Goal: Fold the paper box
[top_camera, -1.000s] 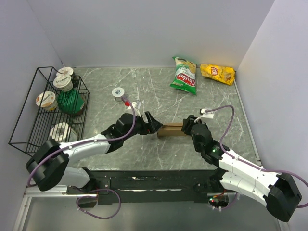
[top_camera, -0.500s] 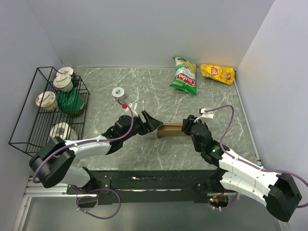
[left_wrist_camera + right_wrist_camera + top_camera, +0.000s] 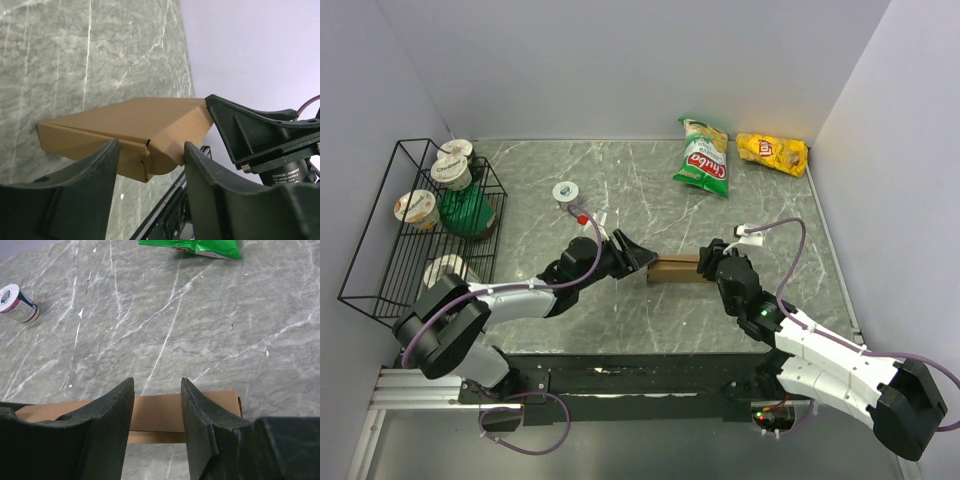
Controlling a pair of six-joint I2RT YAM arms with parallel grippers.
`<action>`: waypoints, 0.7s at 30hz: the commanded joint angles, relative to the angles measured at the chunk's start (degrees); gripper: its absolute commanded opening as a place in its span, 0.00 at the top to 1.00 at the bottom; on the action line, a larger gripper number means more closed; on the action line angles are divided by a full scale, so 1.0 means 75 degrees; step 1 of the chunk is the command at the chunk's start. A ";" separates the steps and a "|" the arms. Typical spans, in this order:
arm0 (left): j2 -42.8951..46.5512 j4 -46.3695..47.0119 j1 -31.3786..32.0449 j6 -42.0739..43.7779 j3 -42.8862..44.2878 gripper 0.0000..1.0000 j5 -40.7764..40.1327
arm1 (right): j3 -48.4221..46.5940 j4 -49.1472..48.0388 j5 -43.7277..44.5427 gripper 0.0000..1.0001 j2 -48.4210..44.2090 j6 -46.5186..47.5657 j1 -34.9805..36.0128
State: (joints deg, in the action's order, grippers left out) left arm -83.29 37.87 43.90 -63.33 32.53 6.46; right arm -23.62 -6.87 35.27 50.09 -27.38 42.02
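The paper box (image 3: 675, 270) is a partly folded brown cardboard box lying mid-table between my two arms. My left gripper (image 3: 641, 257) is at its left end. In the left wrist view the left gripper (image 3: 151, 145) has its jaws apart, straddling the box's (image 3: 125, 120) notched near end, and the rounded flap meets the right-hand finger (image 3: 215, 190). My right gripper (image 3: 709, 262) stands open at the box's other end. In the right wrist view the right gripper (image 3: 157, 382) has the box (image 3: 157, 412) running crosswise behind both fingers. Nothing is lifted.
A black wire basket (image 3: 360, 250) with cups and a green item stands at the left. A small cup (image 3: 565, 192) sits behind the left arm. A green snack bag (image 3: 704, 160) and a yellow one (image 3: 772, 152) lie at the back right by the wall.
My left gripper's jaws have narrowed around the box's left end, and the left forearm has swung slightly. The right arm and the box have not moved.
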 commanded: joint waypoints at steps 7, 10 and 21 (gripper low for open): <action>-0.0414 0.0306 -0.0006 -0.0157 -0.0060 0.56 0.0287 | 0.0243 0.1221 -0.0085 0.50 0.0306 -0.0018 -0.0013; -0.0578 0.0354 -0.0006 -0.0076 -0.0061 0.59 0.0334 | 0.0243 0.1221 -0.0097 0.50 0.0306 -0.0006 -0.0013; -0.0532 -0.0068 -0.0017 0.0217 -0.0236 0.75 -0.0017 | 0.0231 0.1210 -0.0073 0.50 0.0318 -0.0006 -0.0001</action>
State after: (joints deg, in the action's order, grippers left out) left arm -86.50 42.61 43.51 -63.22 32.91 6.61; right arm -23.64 -6.92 35.79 50.39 -27.14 42.00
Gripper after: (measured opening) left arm 0.526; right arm 0.498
